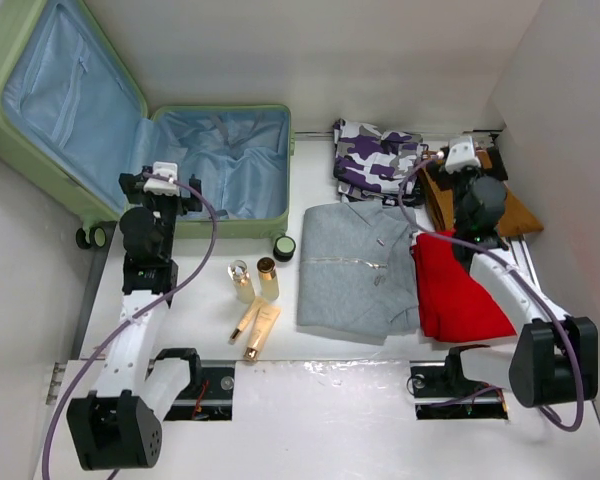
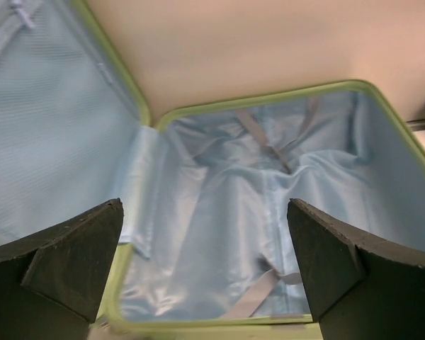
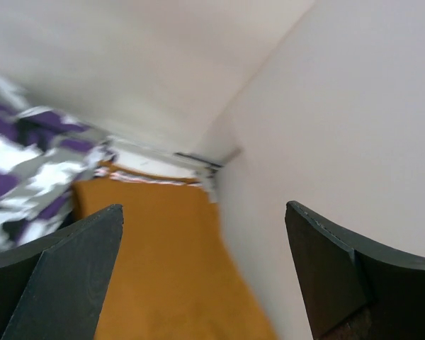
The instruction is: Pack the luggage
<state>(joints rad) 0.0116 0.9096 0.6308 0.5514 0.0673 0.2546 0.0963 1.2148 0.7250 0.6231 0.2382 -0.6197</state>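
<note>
- The luggage (image 1: 130,140) lies open at the table's 10 to 11 o'clock; its lid leans up toward the far-left corner, its base tub lies flat with the light blue lining (image 2: 269,205) showing and grey straps across it. Nothing is packed in the tub.
- The left gripper (image 1: 163,180) hangs over the tub's near-left edge, fingers (image 2: 64,262) spread wide apart and holding nothing.
- At about 6 o'clock from the tub, a small dark round jar (image 1: 284,247) sits just beside the suitcase's near rim.
- Near it, toward 7 o'clock, two small bottles (image 1: 254,279) stand side by side; two gold tubes (image 1: 256,330) lie just nearer the bases.
- A grey polo shirt (image 1: 355,270) lies folded at the centre of the table.
- At its 12 o'clock sits a purple-and-white camouflage garment (image 1: 375,155).
- A red folded cloth (image 1: 455,295) touches the shirt's right edge, partly under the right arm.
- The right gripper (image 1: 461,153) hovers over an orange-brown garment (image 3: 163,262) at the table's 2 o'clock near the right wall, fingers (image 3: 340,269) held wide apart, gripping nothing.
</note>
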